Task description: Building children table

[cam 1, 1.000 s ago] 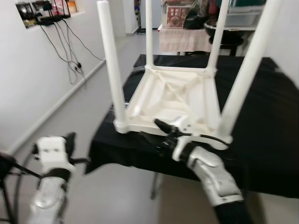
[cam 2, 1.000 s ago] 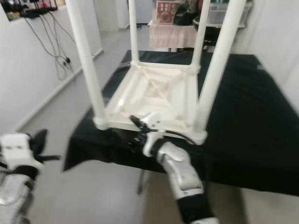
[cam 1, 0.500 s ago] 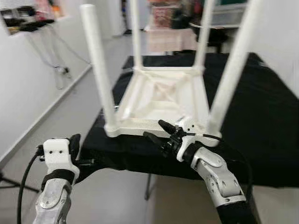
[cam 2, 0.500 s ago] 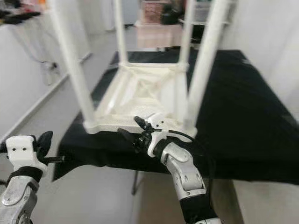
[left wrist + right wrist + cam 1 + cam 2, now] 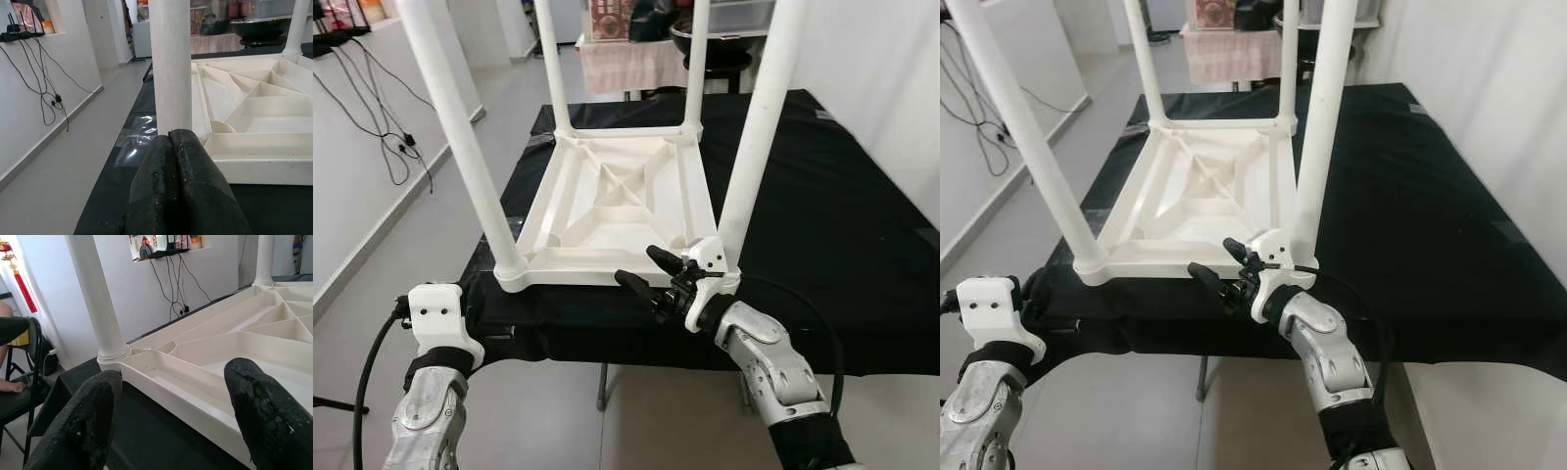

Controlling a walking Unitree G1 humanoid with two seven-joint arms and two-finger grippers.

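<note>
Table (image 5: pixel 617 206) lies inverted mid-frame on worktop (image 5: pixel 822 225), legs up; right end effector (image 5: pixel 646 272) open at its rim, left end effector (image 5: pixel 178 161) closed, idle lower left.

children's table (image 5: pixel 617 206): cream-white plastic, upside down, centre frame | counter (image 5: pixel 842 215): plain black cloth | left gripper (image 5: pixel 181 161): black fingers, white wrist block | right gripper (image 5: pixel 644 272): black fingers, silver arm | floor (image 5: pixel 431 225): pale grey | wall cables (image 5: pixel 372 108): black on white, upper left | cloth (image 5: pixel 626 64): pinkish checked, top centre
</note>
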